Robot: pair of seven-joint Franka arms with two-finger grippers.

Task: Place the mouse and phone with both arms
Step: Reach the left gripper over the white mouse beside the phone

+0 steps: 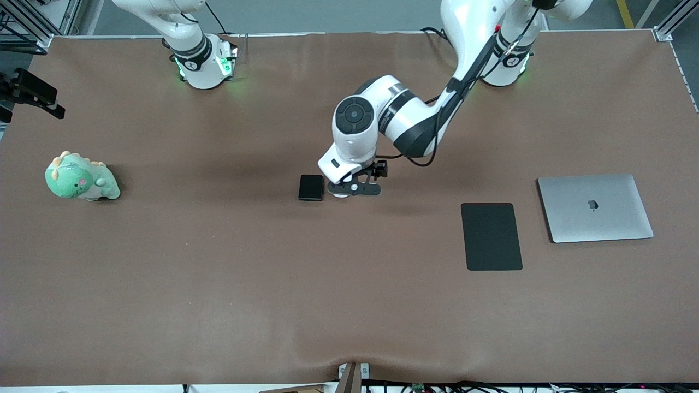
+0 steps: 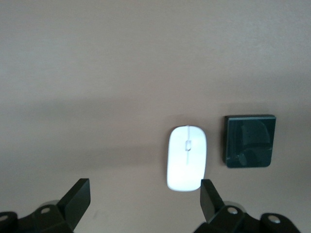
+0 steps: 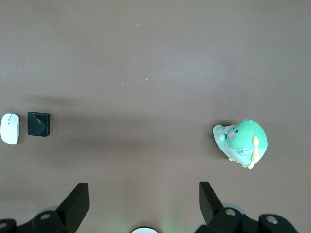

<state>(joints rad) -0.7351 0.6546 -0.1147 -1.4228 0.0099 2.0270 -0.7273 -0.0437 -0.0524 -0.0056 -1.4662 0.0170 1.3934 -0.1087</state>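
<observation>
On the brown desk (image 1: 218, 273) I see the left gripper (image 2: 146, 201) hanging over the white mouse (image 2: 186, 158), fingers spread and holding nothing. The mouse's long axis runs parallel to the phone's (image 1: 311, 188) longer edge, just beside it, mid-desk. My right gripper (image 3: 144, 199) waits released, high above the desk.

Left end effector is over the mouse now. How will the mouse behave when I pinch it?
The mouse looks smooth, glossy and rounded, so it may slip from the fingers. It looks rigid and probably light. Lying flat, it should slide rather than roll, maybe into the phone beside it.
</observation>
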